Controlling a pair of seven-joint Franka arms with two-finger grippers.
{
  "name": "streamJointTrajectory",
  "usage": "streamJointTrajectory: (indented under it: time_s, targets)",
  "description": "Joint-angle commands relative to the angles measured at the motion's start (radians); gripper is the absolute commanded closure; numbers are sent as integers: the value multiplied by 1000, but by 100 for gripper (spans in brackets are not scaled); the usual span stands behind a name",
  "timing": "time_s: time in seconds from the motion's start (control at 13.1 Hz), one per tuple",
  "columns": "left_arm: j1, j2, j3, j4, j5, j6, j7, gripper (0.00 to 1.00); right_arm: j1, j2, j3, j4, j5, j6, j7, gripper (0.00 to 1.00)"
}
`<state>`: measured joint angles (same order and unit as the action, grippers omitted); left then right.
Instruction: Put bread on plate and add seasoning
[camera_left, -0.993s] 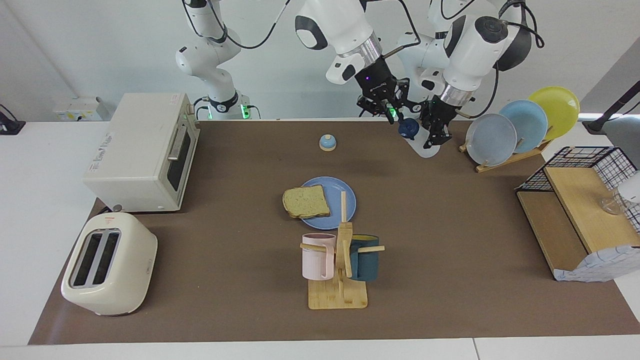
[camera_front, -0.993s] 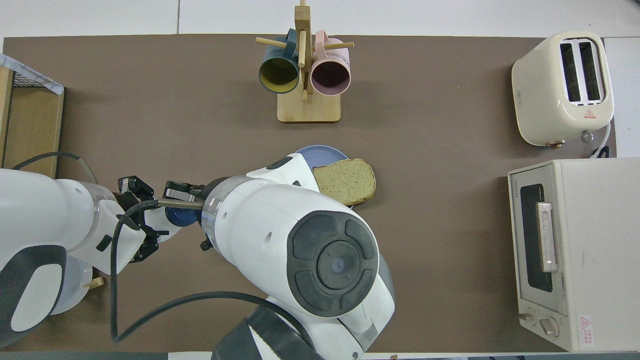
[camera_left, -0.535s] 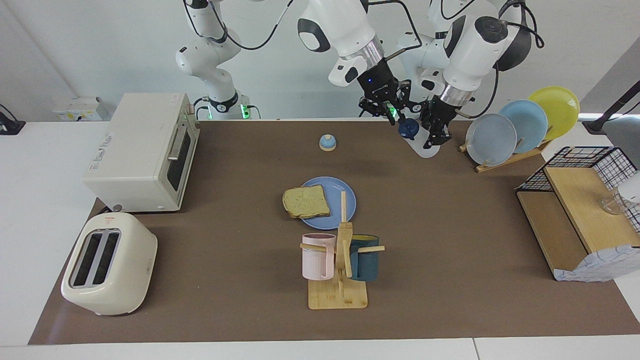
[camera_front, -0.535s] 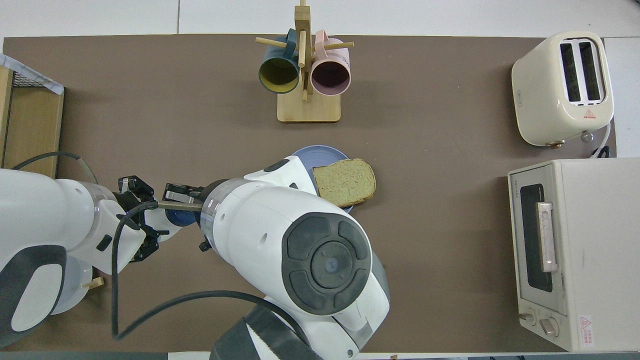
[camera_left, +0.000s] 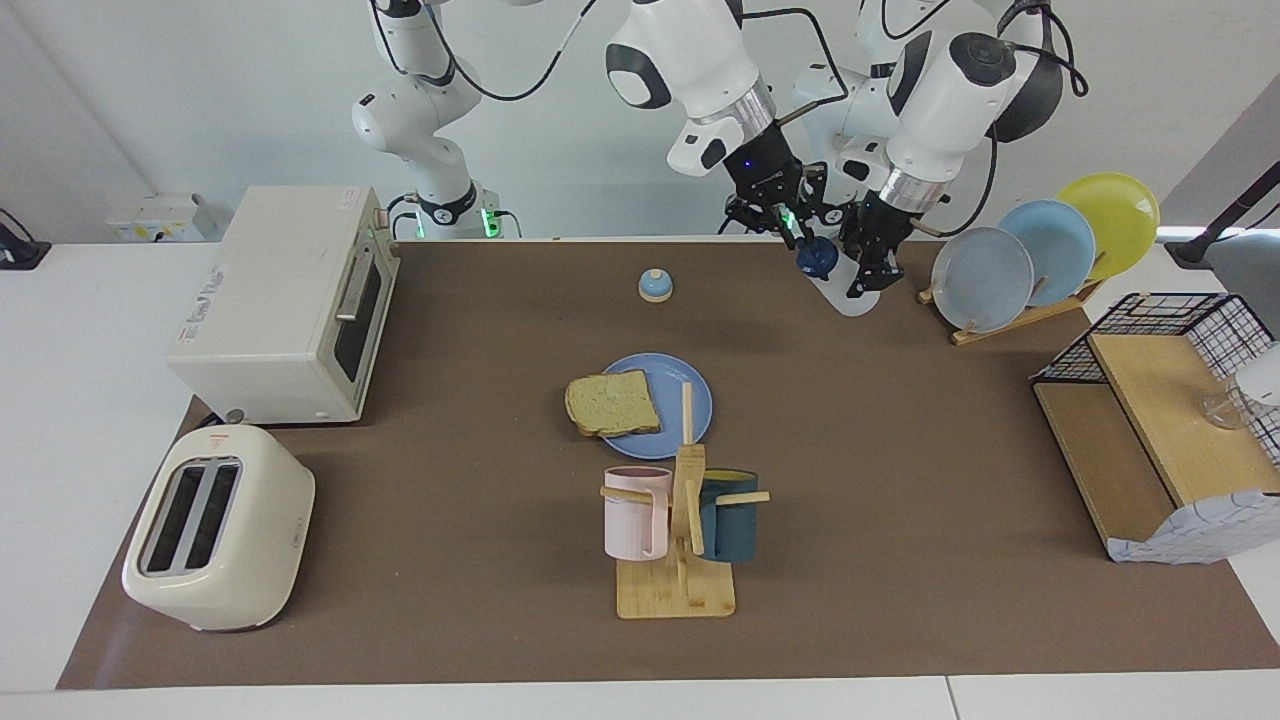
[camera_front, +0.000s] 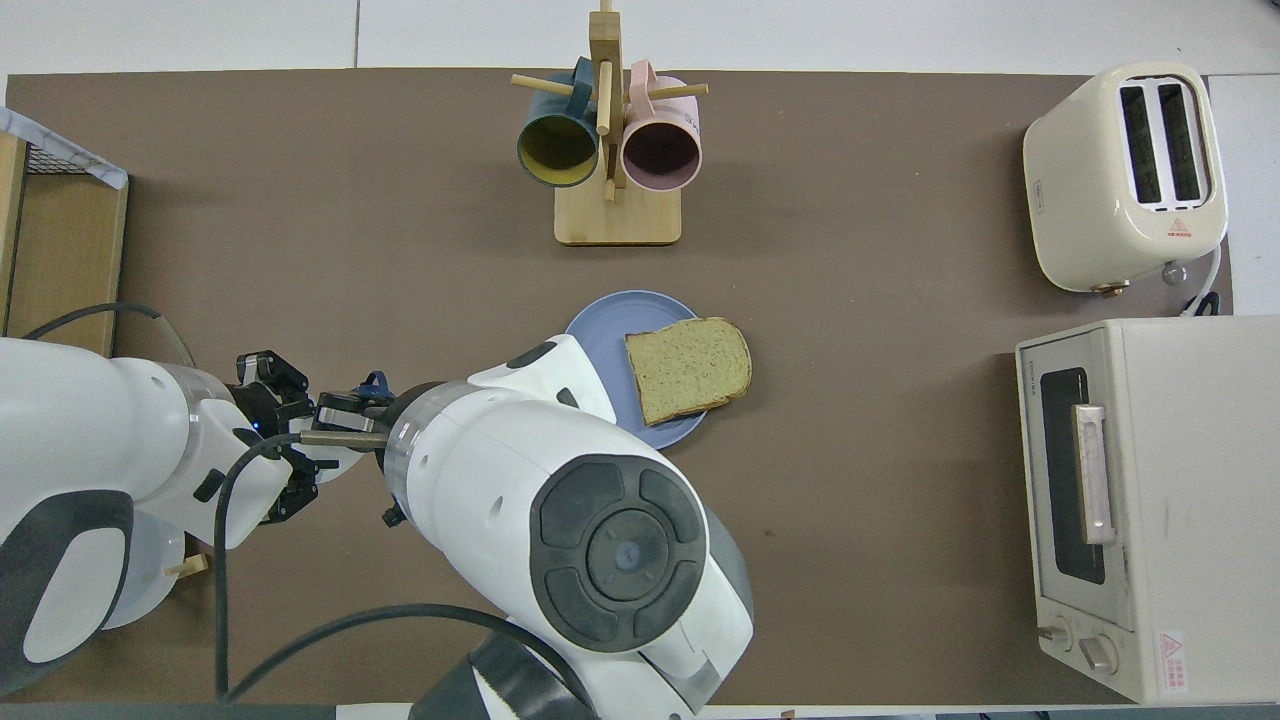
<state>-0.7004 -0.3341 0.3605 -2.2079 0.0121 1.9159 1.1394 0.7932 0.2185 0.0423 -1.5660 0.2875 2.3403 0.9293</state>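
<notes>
My left gripper (camera_left: 868, 262) was clamped on the seasoning (camera_left: 838, 283) bottle over the table's robot edge; my right gripper (camera_left: 800, 235) was part open at its cap. Bread (camera_left: 612, 403) lay on the plate (camera_left: 695, 400). I judged the bottle needed a firm hold while the cap was worked.

Bread (camera_left: 612, 403) on plate (camera_left: 690, 392), nearer robots than mug rack (camera_left: 678, 560)

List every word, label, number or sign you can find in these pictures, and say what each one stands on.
No text here can be read in full.
Toaster oven: grey lettering on its top, too blurred to read.
Toaster oven: a small red-and-white sticker beside the knobs, illegible.
Pop-up toaster: a red triangle warning sign with a line of small print under it, illegible.
Pop-up toaster: a small mark on its side, illegible.
</notes>
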Motion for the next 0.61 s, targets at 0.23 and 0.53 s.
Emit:
streamJointTrajectory:
  time_s: [0.23,0.53]
  targets:
    - [-5,-36,-2,-36,9,34,-21,100,-11,-5,2,-2,-19,16,8,76]
    - [-5,-36,-2,-36,9,34,-21,100,-12,-4,4,-2,-16,25,8,84]
